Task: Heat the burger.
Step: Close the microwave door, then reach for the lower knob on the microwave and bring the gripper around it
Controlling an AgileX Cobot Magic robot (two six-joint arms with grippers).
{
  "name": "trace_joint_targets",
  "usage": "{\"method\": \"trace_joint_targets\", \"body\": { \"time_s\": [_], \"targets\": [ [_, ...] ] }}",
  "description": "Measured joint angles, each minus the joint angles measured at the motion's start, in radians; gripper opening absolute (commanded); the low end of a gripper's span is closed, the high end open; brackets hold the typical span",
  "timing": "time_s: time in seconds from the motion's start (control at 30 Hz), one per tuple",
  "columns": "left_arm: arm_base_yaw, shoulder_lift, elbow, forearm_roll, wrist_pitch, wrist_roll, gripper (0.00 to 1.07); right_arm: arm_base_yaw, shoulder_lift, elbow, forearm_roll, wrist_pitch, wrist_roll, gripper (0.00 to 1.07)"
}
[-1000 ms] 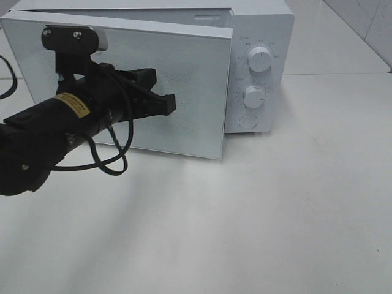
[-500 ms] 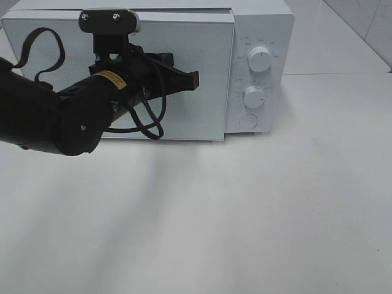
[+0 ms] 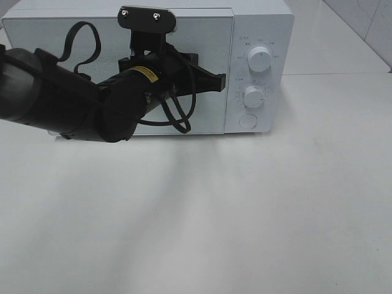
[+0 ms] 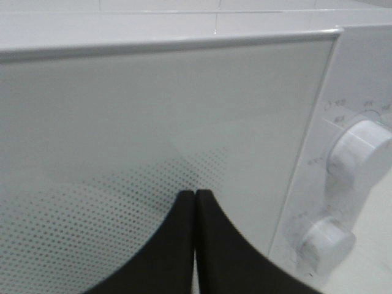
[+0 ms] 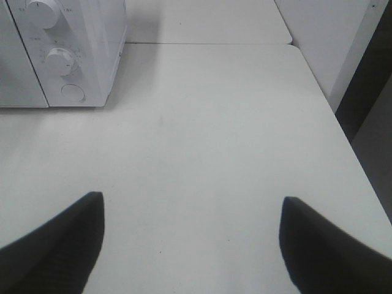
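Evidently the burger was in none of the views. The only likely place for it was behind the frosted, dotted door (image 3: 43, 37) of the white microwave (image 3: 260, 21) across the top of the exterior view, but the door glass showed nothing, so I could not tell.

The left gripper (image 3: 222, 81) was at the right part of the door, just short of the control panel. Its two black fingers were pressed together with nothing between them, and their tips were touching or almost touching the glass. The door looked flush with the oven's front. The right gripper (image 5: 193, 199) hung over the bare white table (image 3: 257, 214) towards the right, its jaws spread wide and holding nothing.

As a judgement, a burger would be light, soft and loosely stacked. A hard squeeze would crush the bun, and a tilt could make the layers slide apart. It would best be taken low across the sides of the bun, with a gentle grip, and kept level.

By count there was one microwave, one door, and two round knobs: the upper knob (image 3: 260, 59) and the lower knob (image 3: 253, 96). One round button (image 3: 247, 121) sat beneath them. There were two grippers and no burger in view.
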Motion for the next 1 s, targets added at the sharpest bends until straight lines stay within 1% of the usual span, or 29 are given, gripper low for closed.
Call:
{"method": "trace_joint_targets", "body": {
  "time_s": [0.03, 0.07, 0.27, 0.33, 0.4, 0.47, 0.5, 0.6, 0.67, 0.7, 0.73, 0.77, 0.8, 0.83, 0.87, 0.9, 0.93, 0.97, 1.0],
  "targets": [
    [0.000, 0.012, -0.020, -0.019, 0.013, 0.022, 0.00, 0.000, 0.000, 0.000, 0.000, 0.000, 0.000, 0.74],
    [-0.002, 0.018, -0.034, -0.019, 0.036, 0.035, 0.00, 0.000, 0.000, 0.000, 0.001, 0.000, 0.000, 0.74],
    [-0.003, 0.011, -0.041, -0.024, 0.073, 0.043, 0.00, 0.000, 0.000, 0.000, 0.001, 0.000, 0.000, 0.74],
    [-0.004, -0.003, -0.037, -0.041, 0.097, 0.044, 0.00, 0.000, 0.000, 0.000, 0.001, 0.000, 0.000, 0.74],
    [-0.006, -0.040, -0.019, -0.070, 0.132, 0.044, 0.00, 0.000, 0.000, 0.000, 0.001, 0.000, 0.000, 0.74],
    [-0.007, -0.057, -0.009, -0.077, 0.149, 0.044, 0.00, 0.000, 0.000, 0.000, 0.001, 0.000, 0.000, 0.74],
    [-0.010, -0.087, 0.011, -0.081, 0.202, 0.044, 0.00, 0.000, 0.000, 0.000, 0.001, 0.000, 0.000, 0.74],
    [-0.010, -0.100, 0.017, -0.081, 0.232, 0.044, 0.01, 0.000, 0.000, 0.000, 0.001, 0.000, 0.000, 0.74],
    [-0.013, -0.150, 0.033, -0.089, 0.414, 0.043, 0.22, 0.000, 0.000, 0.000, 0.001, 0.000, 0.000, 0.74],
    [-0.013, -0.150, 0.033, -0.089, 0.414, 0.043, 0.22, 0.000, 0.000, 0.000, 0.001, 0.000, 0.000, 0.74],
    [-0.013, -0.159, 0.034, -0.090, 0.467, 0.043, 0.48, 0.000, 0.000, 0.000, 0.001, 0.000, 0.000, 0.74],
    [-0.013, -0.179, 0.036, -0.093, 0.577, 0.043, 0.77, 0.000, 0.000, 0.000, 0.001, 0.000, 0.000, 0.74],
    [-0.013, -0.179, 0.036, -0.093, 0.577, 0.043, 0.77, 0.000, 0.000, 0.000, 0.001, 0.000, 0.000, 0.74],
    [-0.013, -0.186, 0.036, -0.093, 0.620, 0.043, 0.92, 0.000, 0.000, 0.000, 0.001, 0.000, 0.000, 0.74],
    [-0.013, -0.200, 0.036, -0.094, 0.731, 0.042, 1.01, 0.000, 0.000, 0.000, 0.001, 0.000, 0.000, 0.74],
    [-0.013, -0.200, 0.036, -0.094, 0.731, 0.042, 1.01, 0.000, 0.000, 0.000, 0.001, 0.000, 0.000, 0.74],
    [-0.013, -0.207, 0.036, -0.094, 0.778, 0.042, 1.00, 0.000, 0.000, 0.000, 0.001, 0.000, 0.000, 0.74],
    [-0.013, -0.217, 0.036, -0.092, 0.893, 0.042, 0.99, 0.000, 0.000, 0.000, 0.001, 0.000, 0.000, 0.74],
    [-0.013, -0.217, 0.036, -0.092, 0.893, 0.042, 0.99, 0.000, 0.000, 0.000, 0.001, 0.000, 0.000, 0.74]
  ]
}}
